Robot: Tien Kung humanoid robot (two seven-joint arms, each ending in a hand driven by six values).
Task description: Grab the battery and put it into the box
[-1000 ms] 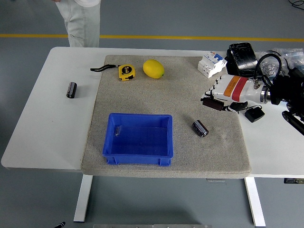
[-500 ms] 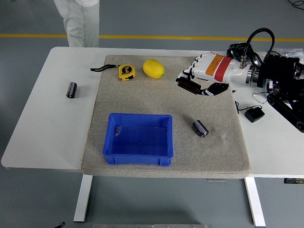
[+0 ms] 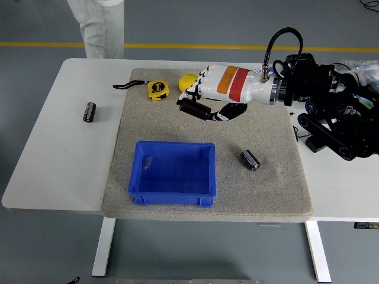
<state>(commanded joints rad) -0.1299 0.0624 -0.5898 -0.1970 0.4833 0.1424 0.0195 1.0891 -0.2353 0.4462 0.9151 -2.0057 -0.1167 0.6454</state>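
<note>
My right hand, white with an orange and red band, reaches in from the right over the grey mat. Its fingers are curled around a dark cylindrical battery, held above the mat just behind the blue box. The box is open-topped and stands at the mat's front left. A second battery lies on the mat to the right of the box. A third battery lies on the white table at the left. My left arm is out of view.
A yellow tape measure and a yellow lemon, partly hidden by my hand, sit at the mat's back. The black right arm covers the table's right side. A person's legs stand beyond the far left edge.
My right hand has carried the battery leftwards from the mat's right edge to a spot behind the blue box, in front of the lemon. The other two batteries have not moved.
</note>
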